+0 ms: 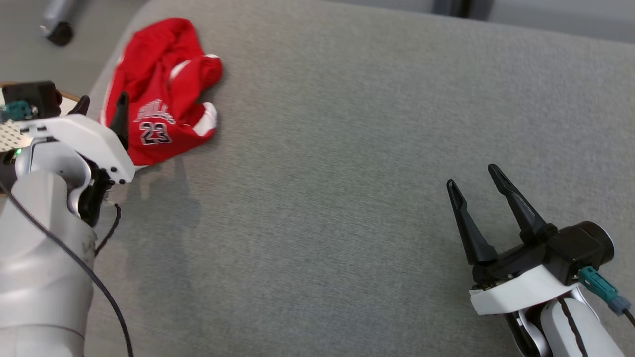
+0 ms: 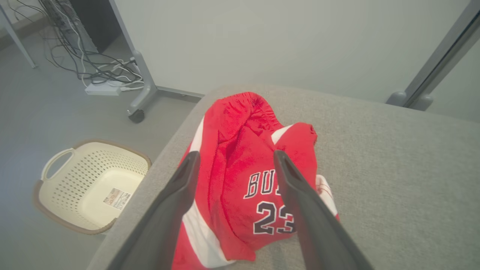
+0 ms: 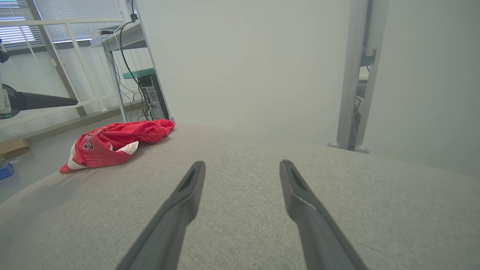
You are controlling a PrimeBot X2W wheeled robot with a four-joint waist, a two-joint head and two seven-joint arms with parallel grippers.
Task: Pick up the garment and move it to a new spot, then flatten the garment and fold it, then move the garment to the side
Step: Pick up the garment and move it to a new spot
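Now the opening step is in hand: the pick-up of the garment (image 1: 163, 89), with nothing gripped yet. The left hand (image 1: 103, 106) is seen poised over the near edge of the crumpled red jersey, its two dark fingers spread as wide as they go and empty. In the left wrist view the printed 23 is framed between those fingers, and the bunched, gathered end of the cloth lies beyond the fingertips. Whether the fingertips are touching the cloth cannot be told. The garment is heaped close to the rounded corner of the grey fabric-covered counter (image 1: 347, 148), and a pale perforated basket (image 2: 75, 176) is seen on the floor off to the left of that hand, below the counter's edge. The right hand (image 1: 472, 176) is held well apart from the jersey, low over bare counter, likewise fully open with nothing in it; the red heap lies far ahead of it and to its left. What seems called for next is a short drop of the left hand onto the heap, with the fingers closed on a thick fold rather than a single layer, so that the whole bundle is lifted. It could then be carried to the open stretch of counter between the two hands. Care is needed near that corner, since a loose push could send the cloth over the edge.
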